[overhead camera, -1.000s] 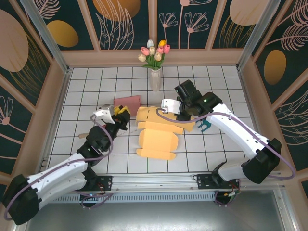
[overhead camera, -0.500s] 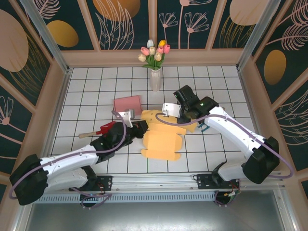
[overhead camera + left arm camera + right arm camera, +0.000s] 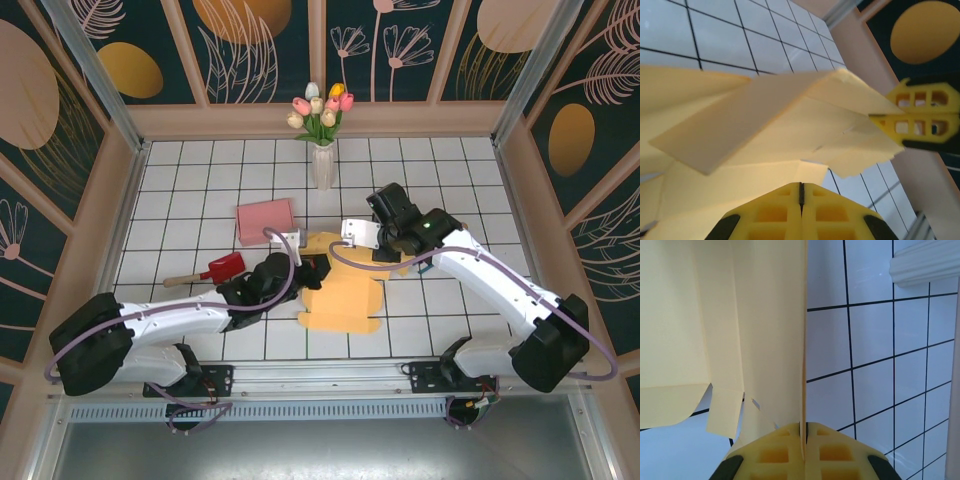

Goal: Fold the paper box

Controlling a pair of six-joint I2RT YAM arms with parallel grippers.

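- On the white tiled table (image 3: pixel 180 180), near the middle: a flat yellow paper box (image 3: pixel 345 300), partly folded, with one flap lifted up off the tiles.
- Left gripper (image 3: pixel 320 275) well above the table at the left edge of the box, coming in from the left.
- Seen from the left wrist: left gripper (image 3: pixel 801 186) with jaws shut tight, tips pressed together right against the yellow paper (image 3: pixel 765 125). Cannot tell if any paper sits between them.
- Right gripper (image 3: pixel 382 250) at the far right side of the box, above the lifted flap.
- Seen from the right wrist: right gripper (image 3: pixel 803 430) with jaws squeezed on a thin sheet of the box (image 3: pixel 690 315), standing on its edge between the two fingers.
- Also seen from the left wrist: right gripper (image 3: pixel 890 117) pinching the far corner of the raised flap.
- Just behind the box, to the left: a pink box lying on the tiles.
- Left of the box, beside the left arm: a red scoop with a wooden handle (image 3: pixel 210 272).
- At the back of the table: a white vase of tulips (image 3: pixel 322 165), standing upright, well apart from the box.
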